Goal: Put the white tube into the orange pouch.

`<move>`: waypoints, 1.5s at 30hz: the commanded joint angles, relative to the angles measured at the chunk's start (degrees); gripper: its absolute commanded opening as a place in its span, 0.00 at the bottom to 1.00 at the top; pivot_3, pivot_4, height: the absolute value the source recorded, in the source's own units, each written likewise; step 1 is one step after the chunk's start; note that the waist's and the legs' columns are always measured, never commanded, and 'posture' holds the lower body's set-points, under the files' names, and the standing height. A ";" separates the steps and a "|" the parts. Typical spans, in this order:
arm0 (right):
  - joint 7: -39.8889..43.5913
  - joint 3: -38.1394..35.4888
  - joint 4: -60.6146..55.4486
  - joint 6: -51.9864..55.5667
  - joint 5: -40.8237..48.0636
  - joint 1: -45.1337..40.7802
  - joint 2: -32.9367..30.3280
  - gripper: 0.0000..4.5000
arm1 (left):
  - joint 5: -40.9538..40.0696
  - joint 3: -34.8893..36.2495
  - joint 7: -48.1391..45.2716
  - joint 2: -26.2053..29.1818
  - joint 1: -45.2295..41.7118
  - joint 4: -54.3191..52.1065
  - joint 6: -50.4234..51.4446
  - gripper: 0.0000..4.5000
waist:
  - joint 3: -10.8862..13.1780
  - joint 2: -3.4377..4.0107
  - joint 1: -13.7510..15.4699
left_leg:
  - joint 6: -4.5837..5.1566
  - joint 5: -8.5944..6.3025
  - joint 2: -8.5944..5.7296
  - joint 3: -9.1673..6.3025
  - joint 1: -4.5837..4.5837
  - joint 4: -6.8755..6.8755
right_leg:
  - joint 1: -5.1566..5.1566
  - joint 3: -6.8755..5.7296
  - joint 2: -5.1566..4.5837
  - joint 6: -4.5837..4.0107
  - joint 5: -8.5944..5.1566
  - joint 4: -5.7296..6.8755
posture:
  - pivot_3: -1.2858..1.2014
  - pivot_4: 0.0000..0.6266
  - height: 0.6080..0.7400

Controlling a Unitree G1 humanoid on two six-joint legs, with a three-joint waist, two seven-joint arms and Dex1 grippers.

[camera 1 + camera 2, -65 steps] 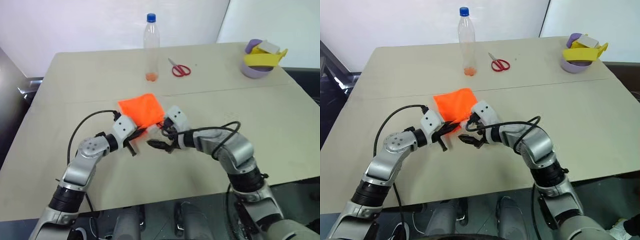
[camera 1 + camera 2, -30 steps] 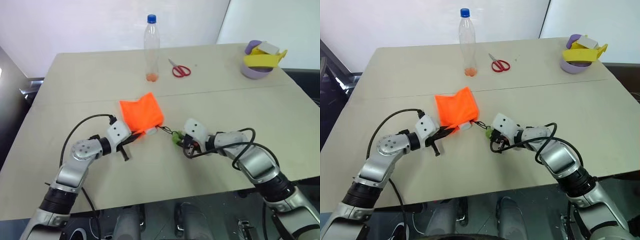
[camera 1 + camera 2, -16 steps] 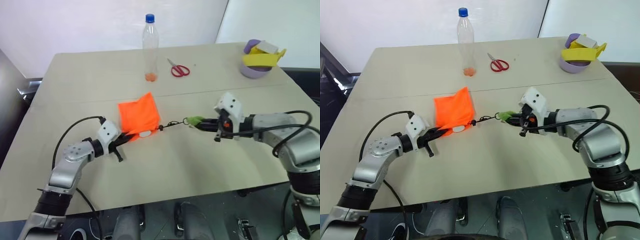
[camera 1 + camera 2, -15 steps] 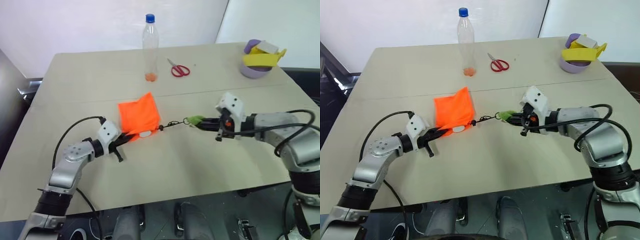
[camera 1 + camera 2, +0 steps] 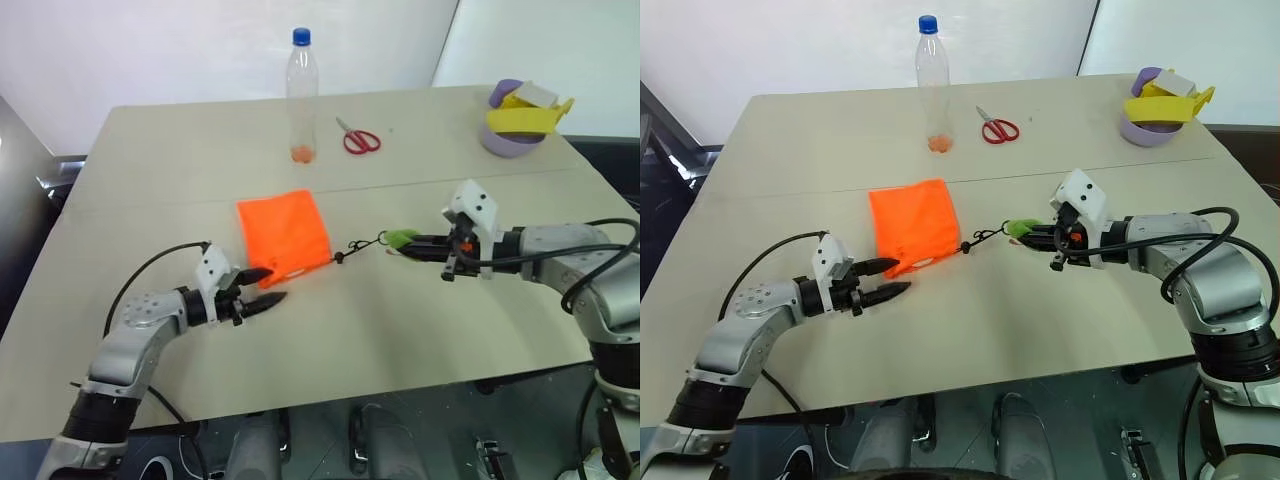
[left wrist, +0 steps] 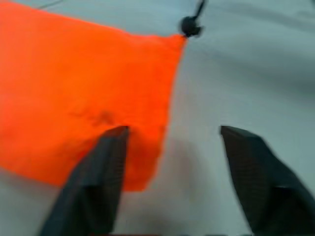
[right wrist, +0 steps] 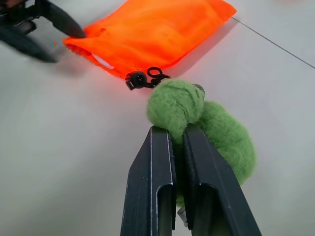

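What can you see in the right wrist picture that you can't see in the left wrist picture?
Right wrist view: the right pincer shut on a fuzzy green ring, and a bit of white at the pouch's mouth, perhaps the white tube. Left wrist view: the left pincer from close behind, open, one finger over the pouch's corner. Both share the orange pouch, its black cord bead and the table.
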 commanded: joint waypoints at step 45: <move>-2.90 0.45 -1.36 -1.79 -0.20 -3.40 0.68 0.00 | 17.76 -9.74 -13.14 -22.22 -39.13 56.45 -30.11 0.00 | 0.00 0.01 1.28 | 0.28 -0.14 -0.01 -0.12 -0.26 0.93 | 0.19 -0.08 0.14 0.21 0.30 0.08 | 0.52 0.24 1.00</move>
